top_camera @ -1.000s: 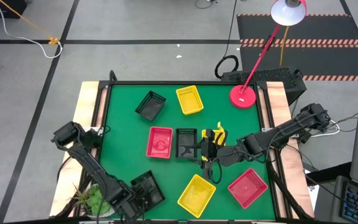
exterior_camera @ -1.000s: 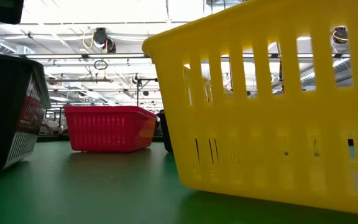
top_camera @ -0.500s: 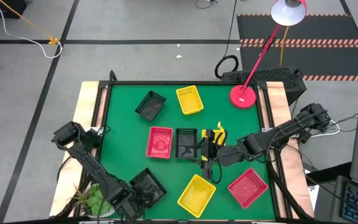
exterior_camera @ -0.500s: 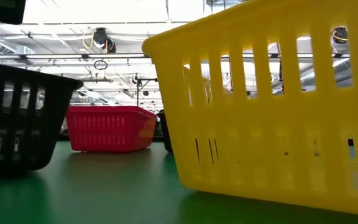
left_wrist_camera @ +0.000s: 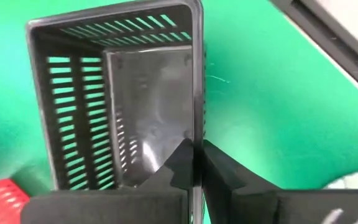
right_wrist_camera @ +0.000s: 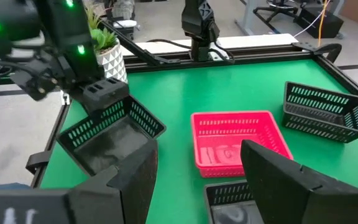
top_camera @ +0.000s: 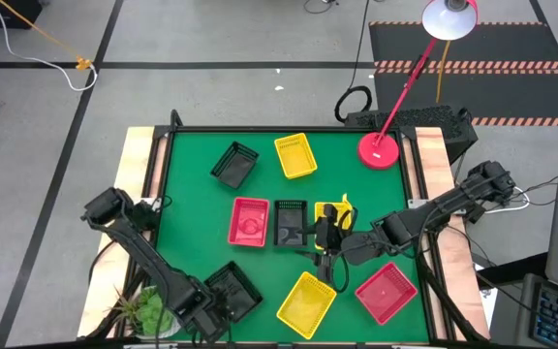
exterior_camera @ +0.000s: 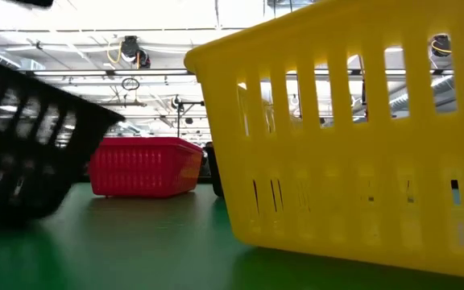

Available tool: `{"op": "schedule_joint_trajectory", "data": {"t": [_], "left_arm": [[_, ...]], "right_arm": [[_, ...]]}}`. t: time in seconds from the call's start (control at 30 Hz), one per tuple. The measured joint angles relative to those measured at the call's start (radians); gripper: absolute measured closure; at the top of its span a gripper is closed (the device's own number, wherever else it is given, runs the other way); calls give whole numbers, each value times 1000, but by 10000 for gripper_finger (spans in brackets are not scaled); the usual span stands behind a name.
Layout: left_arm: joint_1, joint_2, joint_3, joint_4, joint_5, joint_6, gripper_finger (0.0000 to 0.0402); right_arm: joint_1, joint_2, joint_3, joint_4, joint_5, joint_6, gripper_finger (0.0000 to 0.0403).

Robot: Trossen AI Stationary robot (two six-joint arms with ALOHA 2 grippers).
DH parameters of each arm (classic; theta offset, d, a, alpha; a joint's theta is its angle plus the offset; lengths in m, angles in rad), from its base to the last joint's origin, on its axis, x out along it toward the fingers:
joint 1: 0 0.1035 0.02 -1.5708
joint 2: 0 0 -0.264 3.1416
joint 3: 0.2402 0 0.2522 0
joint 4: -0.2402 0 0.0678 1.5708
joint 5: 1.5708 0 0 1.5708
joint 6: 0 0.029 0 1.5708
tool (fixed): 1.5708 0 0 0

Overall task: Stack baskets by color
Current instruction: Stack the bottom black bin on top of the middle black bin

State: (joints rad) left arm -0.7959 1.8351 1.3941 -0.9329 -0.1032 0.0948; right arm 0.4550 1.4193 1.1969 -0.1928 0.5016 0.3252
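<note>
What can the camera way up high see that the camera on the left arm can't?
Only the high view shows the round red lamp base, the three yellow latticed plastic baskets, like the one near the front edge, and the right gripper, open over the table's middle. Only the left wrist view shows the left gripper shut on one wall of a black latticed plastic basket. Both show that basket and the green table top.

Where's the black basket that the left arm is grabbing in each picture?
High view: the held black basket sits near the bottom edge, left of centre, in the left tool.
Low view: far left, tilted.
Left wrist view: fills the left and middle, rim pinched.
Right wrist view: left of centre.
Shared landmark: the red basket beyond it.
</note>
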Motion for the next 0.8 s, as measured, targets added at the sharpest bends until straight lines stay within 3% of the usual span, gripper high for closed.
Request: {"op": "schedule_joint_trajectory", "data": {"t": [0.23,0.8], "left_arm": [[27,0,162,-163,-6,25,390],[75,-2,491,-547,-176,80,394]], "right_arm": [[14,0,0,0,0,4,177],[64,4,0,0,62,58,177]]}}
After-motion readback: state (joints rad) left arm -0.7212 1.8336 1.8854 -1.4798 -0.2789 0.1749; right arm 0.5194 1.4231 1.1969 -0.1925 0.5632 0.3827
